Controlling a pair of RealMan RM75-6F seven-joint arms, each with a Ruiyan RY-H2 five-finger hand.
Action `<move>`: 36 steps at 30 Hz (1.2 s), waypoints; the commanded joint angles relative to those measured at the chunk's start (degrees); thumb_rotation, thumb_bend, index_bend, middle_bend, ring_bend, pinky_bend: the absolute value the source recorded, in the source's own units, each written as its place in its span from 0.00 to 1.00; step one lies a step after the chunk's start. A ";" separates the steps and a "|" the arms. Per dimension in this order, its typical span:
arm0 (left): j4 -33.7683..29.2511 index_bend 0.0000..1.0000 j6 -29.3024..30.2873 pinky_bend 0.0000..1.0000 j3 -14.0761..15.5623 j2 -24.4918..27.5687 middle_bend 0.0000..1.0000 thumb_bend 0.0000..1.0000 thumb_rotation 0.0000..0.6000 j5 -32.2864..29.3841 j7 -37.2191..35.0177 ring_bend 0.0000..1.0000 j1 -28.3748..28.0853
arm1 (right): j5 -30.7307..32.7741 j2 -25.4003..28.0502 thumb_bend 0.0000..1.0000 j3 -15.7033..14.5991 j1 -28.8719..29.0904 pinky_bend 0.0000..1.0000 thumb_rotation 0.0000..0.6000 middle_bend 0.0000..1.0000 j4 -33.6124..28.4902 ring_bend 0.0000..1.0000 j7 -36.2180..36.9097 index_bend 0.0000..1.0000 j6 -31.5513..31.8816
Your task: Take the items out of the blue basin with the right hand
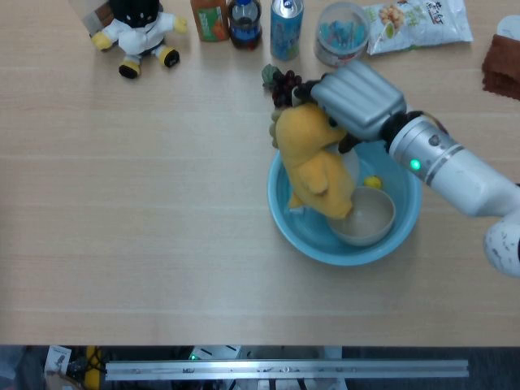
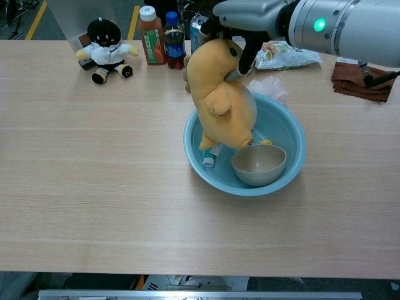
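Yellow plush (image 2: 220,94), gripped at its head by the right robot hand (image 2: 247,25), should clear the blue basin (image 2: 294,156) rim before moving sideways.

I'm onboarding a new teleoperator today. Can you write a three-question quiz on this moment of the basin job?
1. True or false: the right hand grips the yellow plush toy near its top.
2. What still lies in the blue basin? A) grey bowl and small tube B) soda can C) grapes
3. Fill in: the left hand is ____.

Key: 1 true; 2 A; 3 not in view.
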 commanded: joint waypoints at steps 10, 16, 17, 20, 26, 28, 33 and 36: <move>-0.01 0.26 -0.21 0.26 0.08 0.15 0.26 0.37 1.00 -0.10 -0.15 0.25 0.01 | 5.66 -5.05 0.36 4.92 2.38 0.88 1.00 0.59 7.34 0.63 0.52 0.66 4.89; -0.23 0.26 -0.12 0.26 0.01 0.61 0.26 0.37 1.00 -0.44 -0.03 0.25 0.11 | 10.36 -12.22 0.36 5.93 5.49 0.88 1.00 0.58 13.71 0.62 -3.43 0.66 7.57; -0.30 0.26 -0.12 0.26 0.00 0.67 0.26 0.37 1.00 -0.45 -0.02 0.25 0.11 | 10.97 -13.21 0.36 6.18 5.93 0.88 1.00 0.58 14.68 0.62 -3.94 0.66 7.91; -0.45 0.26 -0.12 0.26 0.02 0.78 0.26 0.37 1.00 -0.54 -0.04 0.25 0.16 | 12.91 -16.29 0.36 7.52 7.15 0.88 1.00 0.58 17.82 0.61 -4.72 0.66 8.81; -0.33 0.26 0.02 0.26 0.11 0.91 0.26 0.37 1.00 -1.06 -0.12 0.25 0.49 | 15.32 -21.01 0.36 8.72 8.90 0.87 1.00 0.54 23.13 0.59 -6.79 0.66 9.23; -0.28 0.26 0.00 0.26 0.07 0.90 0.26 0.37 1.00 -1.17 -0.15 0.25 0.48 | 16.51 -22.16 0.35 8.84 9.42 0.83 1.00 0.50 24.47 0.54 -7.59 0.61 8.38; -0.12 0.26 -0.11 0.26 0.00 0.86 0.26 0.37 1.00 -1.19 -0.28 0.25 0.39 | 19.04 -23.45 0.35 9.00 10.63 0.51 1.00 0.28 26.51 0.26 -9.28 0.26 5.72; -0.01 0.26 -0.24 0.26 0.04 0.84 0.26 0.37 1.00 -1.45 -0.38 0.25 0.46 | 18.56 -23.84 0.34 9.28 10.75 0.40 1.00 0.21 27.16 0.17 -9.25 0.13 5.50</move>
